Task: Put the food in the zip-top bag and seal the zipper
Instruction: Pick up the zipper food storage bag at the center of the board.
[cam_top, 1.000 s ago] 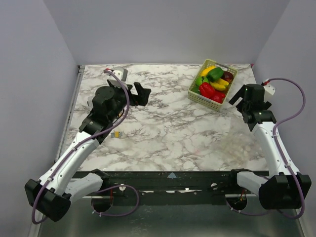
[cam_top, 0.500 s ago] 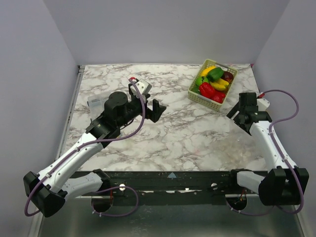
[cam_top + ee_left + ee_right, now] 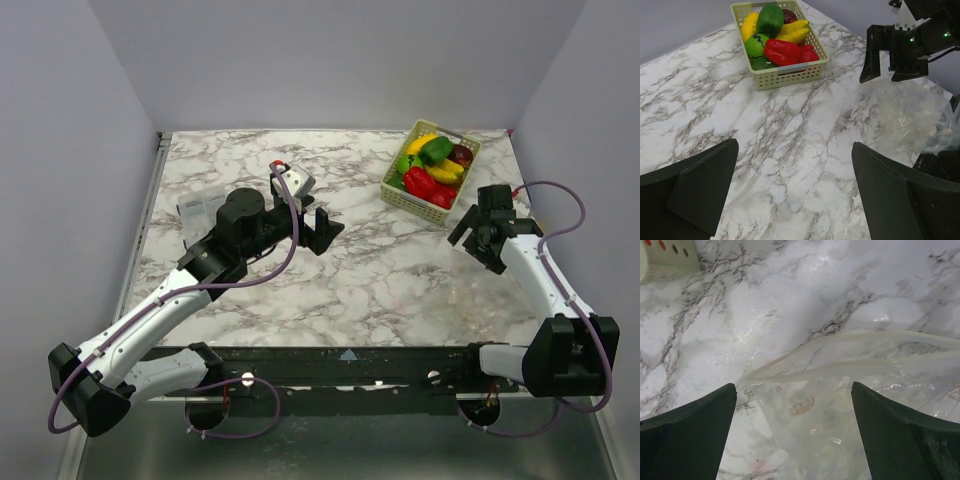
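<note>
On the right of the marble surface (image 3: 340,280): we had the zip-top bag (image 3: 912,117) lying flat and empty, just below the right gripper (image 3: 476,232).
Right jaws: spread wide, holding nothing, hovering over the bag's mouth edge.
Zipper (image 3: 855,362): pale strip running across the right wrist view, one corner near mid-frame; mouth looked slightly parted, we couldn't tell how far.
Left jaws: left gripper (image 3: 322,228) also wide open and empty, mid-surface, aimed toward the basket.
Food (image 3: 432,167): all piled in the pale lattice basket (image 3: 785,77) at the far right; red pepper (image 3: 782,50) on top at the near side, green pepper and banana behind.
Step, our read: pin or lift one bag lip with the right, so the left can fetch and drop in.
Grasp tip: pinch the top film layer only, close to the zipper; thin plastic will slide.
In the way: basket wall close to the right arm; a clear container (image 3: 205,208) behind the left arm, out of the path.
</note>
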You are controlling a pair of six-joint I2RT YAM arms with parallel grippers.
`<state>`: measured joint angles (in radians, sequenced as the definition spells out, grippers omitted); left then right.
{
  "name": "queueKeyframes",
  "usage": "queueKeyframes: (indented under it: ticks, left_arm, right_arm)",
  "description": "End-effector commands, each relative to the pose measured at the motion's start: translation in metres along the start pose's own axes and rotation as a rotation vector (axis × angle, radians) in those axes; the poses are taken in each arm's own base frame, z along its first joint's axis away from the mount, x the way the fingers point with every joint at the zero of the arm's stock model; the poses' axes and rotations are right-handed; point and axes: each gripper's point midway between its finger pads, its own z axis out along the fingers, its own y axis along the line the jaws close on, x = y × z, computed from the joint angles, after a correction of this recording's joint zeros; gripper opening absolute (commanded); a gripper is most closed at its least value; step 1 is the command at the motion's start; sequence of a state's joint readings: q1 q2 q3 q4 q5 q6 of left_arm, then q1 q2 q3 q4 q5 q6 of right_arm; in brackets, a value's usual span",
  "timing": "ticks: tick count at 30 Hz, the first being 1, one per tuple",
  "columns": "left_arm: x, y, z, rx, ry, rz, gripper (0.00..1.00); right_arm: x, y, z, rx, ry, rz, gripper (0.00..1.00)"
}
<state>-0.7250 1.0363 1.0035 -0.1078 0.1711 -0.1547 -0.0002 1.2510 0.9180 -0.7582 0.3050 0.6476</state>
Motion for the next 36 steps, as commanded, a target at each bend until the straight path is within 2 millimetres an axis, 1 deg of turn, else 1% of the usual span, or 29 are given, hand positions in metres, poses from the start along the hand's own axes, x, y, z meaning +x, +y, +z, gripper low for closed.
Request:
queueKeyframes:
  ticks: [1, 3, 6, 10, 13, 15, 16, 17, 18, 19, 20, 22, 24, 25, 28, 31, 36]
  left_arm:
    - [0.005, -0.008, 0.001, 0.032, 0.014, -0.015, 0.98]
    - [0.006, -0.008, 0.001, 0.032, 0.018, -0.021, 0.98]
    - [0.007, -0.009, 0.002, 0.037, 0.022, -0.028, 0.98]
    - [0.010, -0.010, 0.004, 0.040, 0.033, -0.033, 0.98]
    - [0.010, -0.012, 0.005, 0.051, 0.040, -0.041, 0.97]
    - [0.011, -0.012, 0.006, 0.048, 0.040, -0.040, 0.97]
    - [0.013, -0.010, 0.006, 0.041, 0.042, -0.040, 0.97]
    - [0.013, -0.008, 0.007, 0.031, 0.045, -0.039, 0.97]
    - [0.014, -0.007, 0.008, 0.024, 0.052, -0.040, 0.97]
    - [0.014, -0.007, 0.008, 0.023, 0.056, -0.043, 0.97]
    - [0.013, -0.008, 0.008, 0.026, 0.059, -0.046, 0.96]
    - [0.011, -0.009, 0.007, 0.034, 0.053, -0.048, 0.96]
    - [0.012, -0.008, 0.006, 0.029, 0.046, -0.044, 0.96]
    - [0.012, -0.007, 0.006, 0.021, 0.045, -0.041, 0.96]
    - [0.012, -0.005, 0.007, 0.013, 0.057, -0.044, 0.96]
    - [0.011, -0.008, 0.005, 0.025, 0.051, -0.049, 0.95]
    - [0.013, -0.003, 0.007, -0.002, 0.056, -0.044, 0.95]
  right_arm:
    - [0.011, 0.037, -0.012, -0.196, 0.062, -0.082, 1.00]
    - [0.017, 0.048, -0.017, -0.248, 0.098, -0.097, 1.00]
    - [0.020, 0.063, -0.028, -0.327, 0.099, -0.103, 1.00]
    - [0.027, 0.101, -0.057, -0.573, 0.154, -0.116, 1.00]
    - [0.034, 0.125, -0.079, -0.708, 0.190, -0.141, 1.00]
    - [0.038, 0.136, -0.090, -0.723, 0.189, -0.180, 1.00]
    - [0.037, 0.136, -0.093, -0.697, 0.186, -0.189, 1.00]
    - [0.032, 0.132, -0.092, -0.646, 0.165, -0.183, 1.00]
    - [0.023, 0.124, -0.090, -0.578, 0.133, -0.166, 1.00]
    - [0.016, 0.111, -0.087, -0.493, 0.105, -0.138, 1.00]
    - [-0.002, 0.093, -0.081, -0.362, 0.028, -0.087, 1.00]
    - [-0.026, 0.051, -0.078, -0.127, -0.096, 0.009, 1.00]
    - [-0.039, 0.020, -0.079, 0.024, -0.180, 0.044, 1.00]
    - [-0.040, 0.012, -0.077, 0.069, -0.191, 0.043, 1.00]
    - [-0.035, -0.002, -0.063, 0.175, -0.186, -0.023, 1.00]
    - [-0.033, -0.017, -0.044, 0.339, -0.161, -0.104, 1.00]
    - [-0.023, -0.023, -0.019, 0.489, -0.056, -0.254, 0.99]
